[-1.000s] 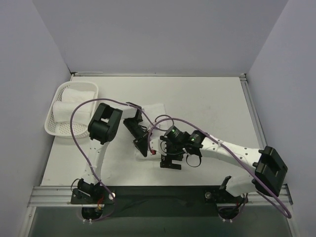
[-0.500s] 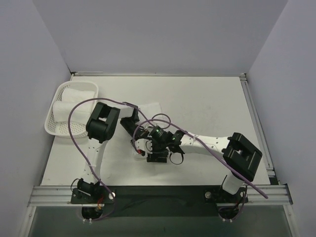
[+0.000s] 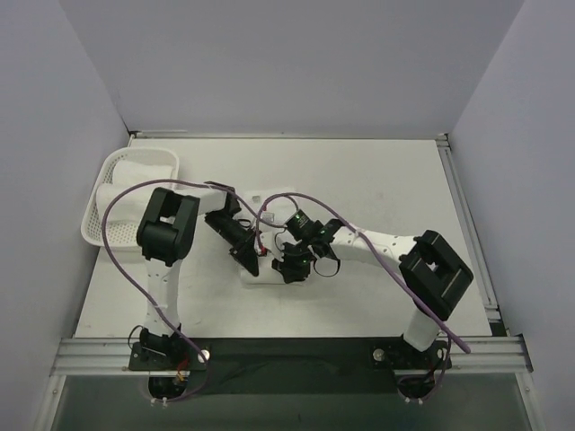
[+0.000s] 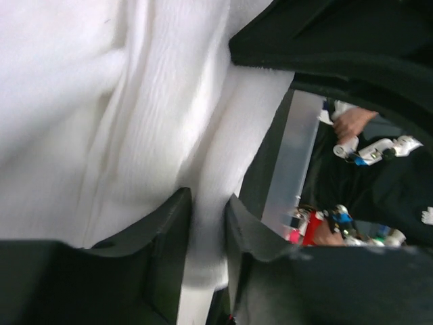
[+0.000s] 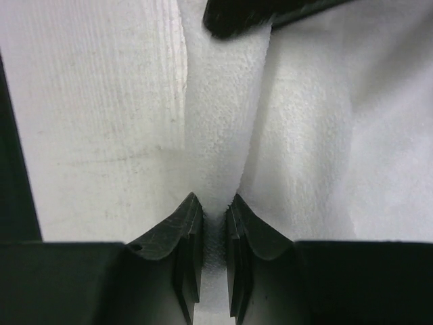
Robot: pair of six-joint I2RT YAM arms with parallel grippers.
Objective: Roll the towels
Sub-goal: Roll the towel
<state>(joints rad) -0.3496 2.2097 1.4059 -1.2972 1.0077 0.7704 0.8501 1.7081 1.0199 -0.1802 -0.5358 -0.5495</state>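
Note:
A white towel (image 3: 277, 201) lies crumpled on the table's middle, mostly hidden under both wrists. My left gripper (image 3: 251, 263) is at the towel's near left edge. In the left wrist view the left gripper (image 4: 208, 198) has a thick fold of the towel (image 4: 155, 135) filling the gap between its fingers. My right gripper (image 3: 289, 268) sits just to the right, facing the left one. In the right wrist view the right gripper (image 5: 215, 200) is shut on a raised ridge of the towel (image 5: 220, 128). The other arm's black finger (image 5: 237, 13) shows at the top.
A white slatted basket (image 3: 97, 230) stands at the table's left edge and holds rolled white towels (image 3: 135, 175). Purple cables loop over both arms. Grey walls close in the table on three sides, with a metal rail along the near edge.
My right arm swung left and farther up the table to the towel, and its jaws closed from wide open onto a fold. The left arm shifted left and its jaws loosened a little.

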